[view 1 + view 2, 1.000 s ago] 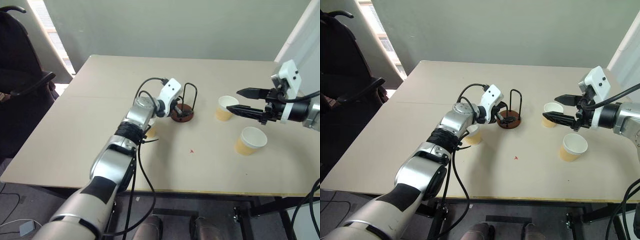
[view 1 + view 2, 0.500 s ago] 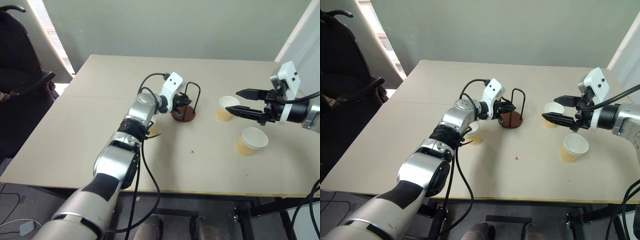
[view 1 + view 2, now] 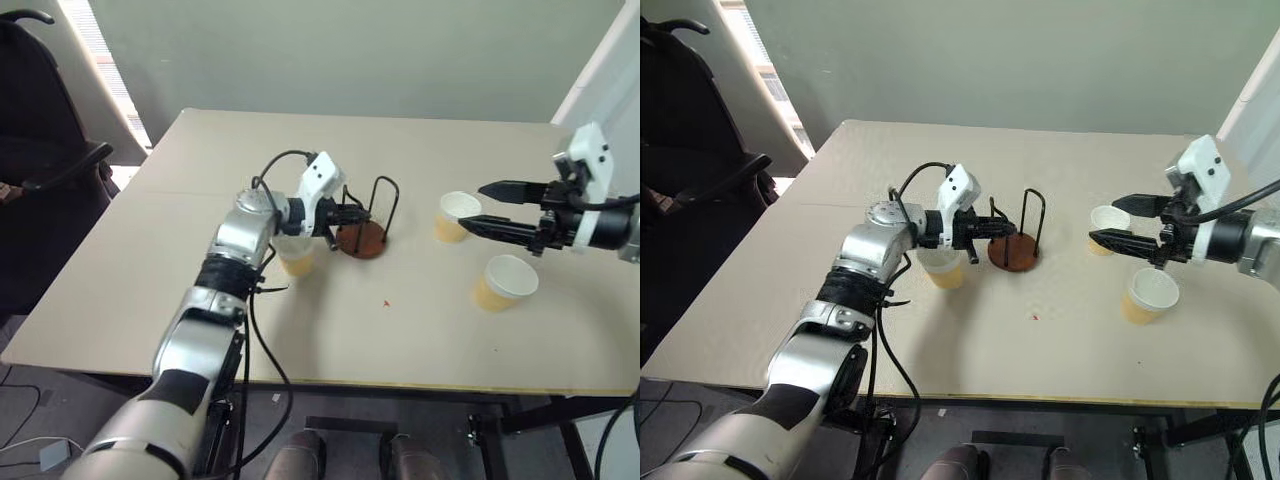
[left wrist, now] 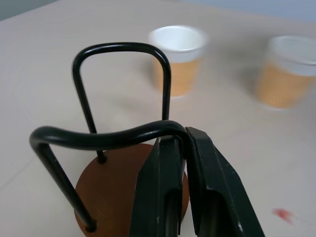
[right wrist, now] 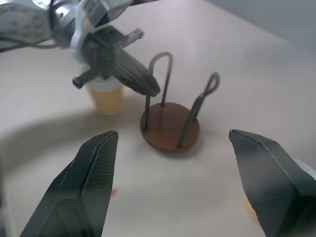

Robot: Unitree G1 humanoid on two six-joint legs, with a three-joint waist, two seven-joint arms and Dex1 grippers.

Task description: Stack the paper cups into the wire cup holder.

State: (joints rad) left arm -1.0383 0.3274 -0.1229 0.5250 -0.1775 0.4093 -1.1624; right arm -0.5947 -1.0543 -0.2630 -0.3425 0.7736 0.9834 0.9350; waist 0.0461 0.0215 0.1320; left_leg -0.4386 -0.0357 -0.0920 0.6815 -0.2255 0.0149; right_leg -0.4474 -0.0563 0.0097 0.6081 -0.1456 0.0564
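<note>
We find the left gripper (image 4: 180, 148) clamped on a loop of the wire cup holder (image 3: 362, 238), mid-worktop (image 3: 150, 290). The right gripper (image 3: 483, 205) stands apart. The paper cups (image 3: 503, 281) look light and crushable; we grip gently at the sidewall.

No text, label or number can be read.

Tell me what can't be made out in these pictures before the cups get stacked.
- The cup beside the left claw: partly hidden behind the left forearm in the eye views.
- Right wrist view: a cup is mostly hidden behind a finger of the right claw.
- Left wrist view: the wire cup holder has its base cut off by the bottom edge and covered by the shut fingers.
</note>
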